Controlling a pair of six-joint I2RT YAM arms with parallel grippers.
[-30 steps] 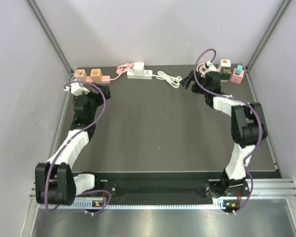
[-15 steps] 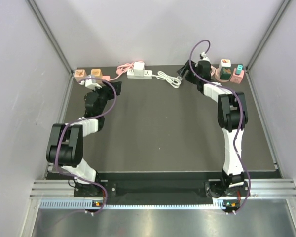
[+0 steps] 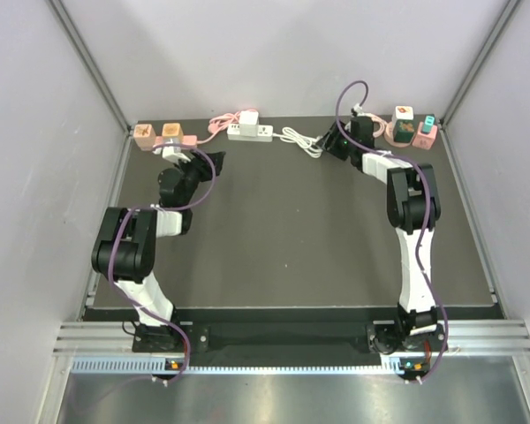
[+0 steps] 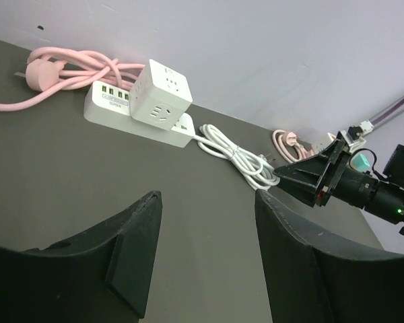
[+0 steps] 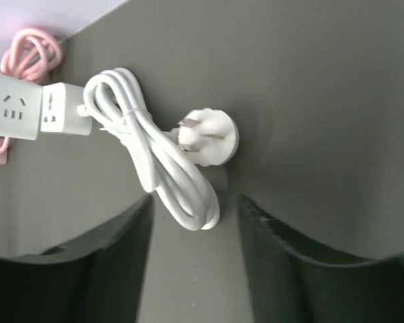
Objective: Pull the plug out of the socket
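Dark matte desk [image 3: 283, 238], boxed in by pale walls on three sides. At far edge, near centre, white power strip [image 3: 250, 132] lying flat, with white cube adapter [image 4: 160, 92] seated on top of it, plugged in. Pink cable [image 4: 74, 70] bundled just left of strip, against far edge. White cord [image 5: 155, 155] coiled on desk just right of strip, running out of strip's end. Cord's own plug [image 5: 209, 138] lying loose beside coil, metal prongs showing, in no socket.

On near-left side of strip, left gripper [image 4: 205, 196] well above desk, fingers spread wide, nothing between them, aimed toward strip and adapter but well apart from both. Over right end of coil, right gripper [image 5: 195, 200] also spread and empty, with loose plug and a loop of cord just ahead of fingertips; contact not discernible.

Two pinkish cubes [image 3: 159, 134] at far left corner. Cluster of coloured cubes [image 3: 412, 128] at far right corner.
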